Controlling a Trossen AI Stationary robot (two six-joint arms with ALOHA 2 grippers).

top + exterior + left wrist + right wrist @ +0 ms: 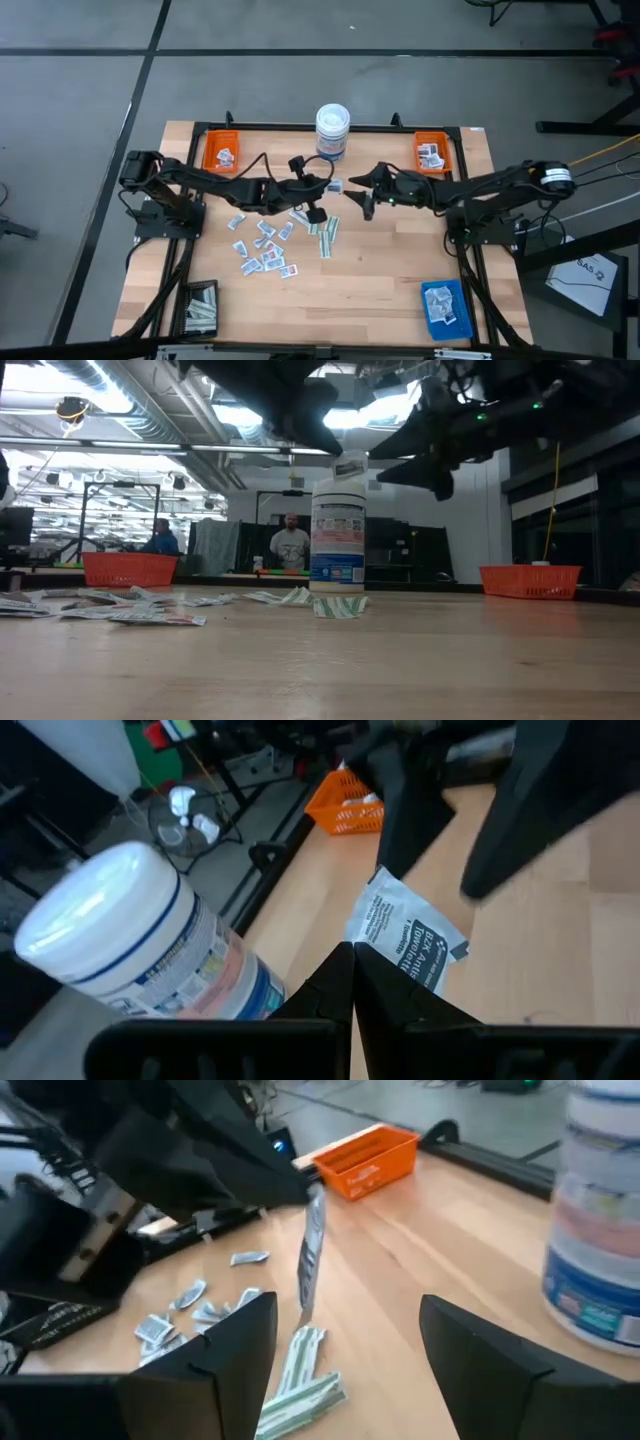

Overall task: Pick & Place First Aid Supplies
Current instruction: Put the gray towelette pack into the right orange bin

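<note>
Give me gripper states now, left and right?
Left gripper: fingers shut on a white packet, held above the table.
Right gripper: fingers open, holding nothing, facing the packet.

Left tool [333,185] meets right tool [352,196] above mid-table [380,275], a white packet [336,186] at the left tool's tip. White tub [332,130] stands just beyond both tools. Loose packets [262,245] and greenish strips [327,236] lie under and near side of the left tool. Orange trays [221,150] flank far corners; blue tray [445,308] near the right arm's base.
</note>
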